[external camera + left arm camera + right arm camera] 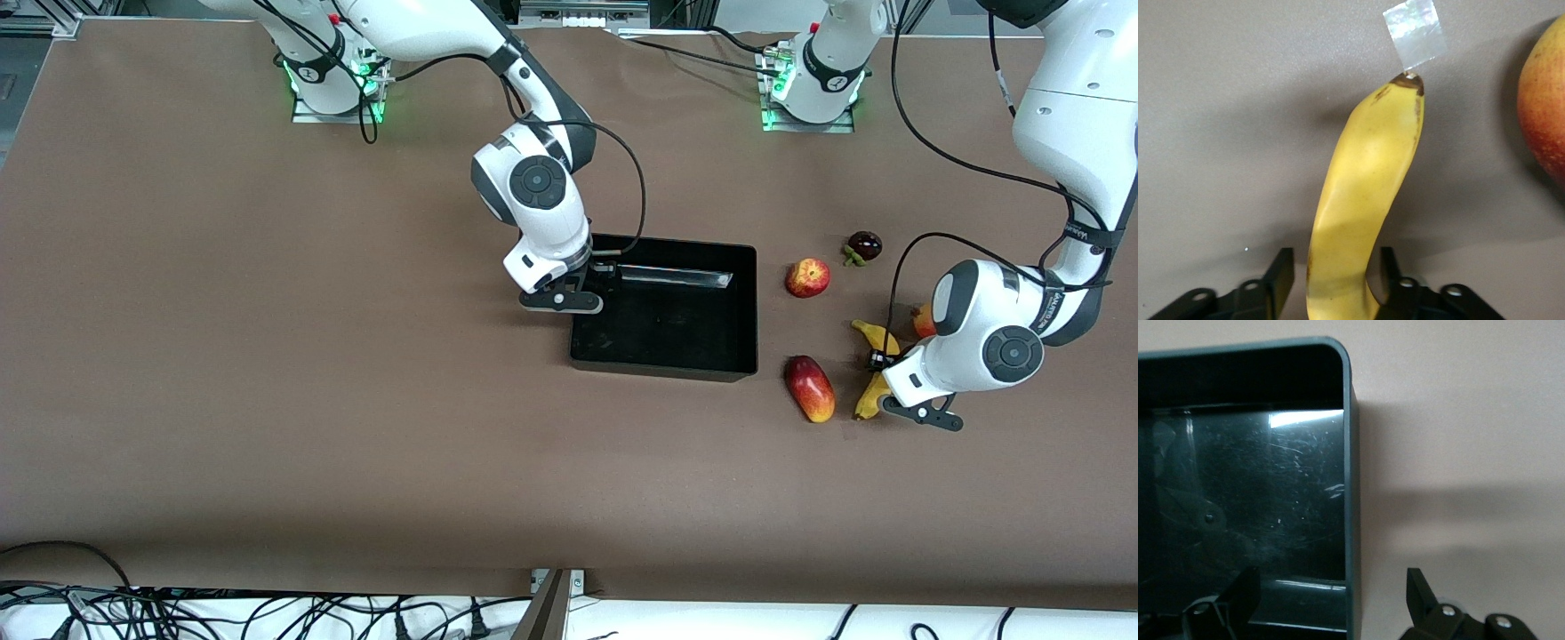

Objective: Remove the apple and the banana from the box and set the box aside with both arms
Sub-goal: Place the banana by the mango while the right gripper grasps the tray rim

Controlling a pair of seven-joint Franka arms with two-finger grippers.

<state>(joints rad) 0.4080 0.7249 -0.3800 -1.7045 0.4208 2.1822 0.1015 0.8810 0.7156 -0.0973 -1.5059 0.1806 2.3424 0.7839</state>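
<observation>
Front view: box (664, 307) empty; apple (807, 278), banana (875, 372) out beside it. Left gripper (1331, 283) jaws letting banana go, half spread. Right gripper (1331, 600) jaws spread astride box wall. Next: both arms grip box, slide aside.

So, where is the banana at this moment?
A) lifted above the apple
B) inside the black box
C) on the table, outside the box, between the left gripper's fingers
C: the banana lies on the table between the left gripper's parted fingers, and the box holds no fruit.
</observation>
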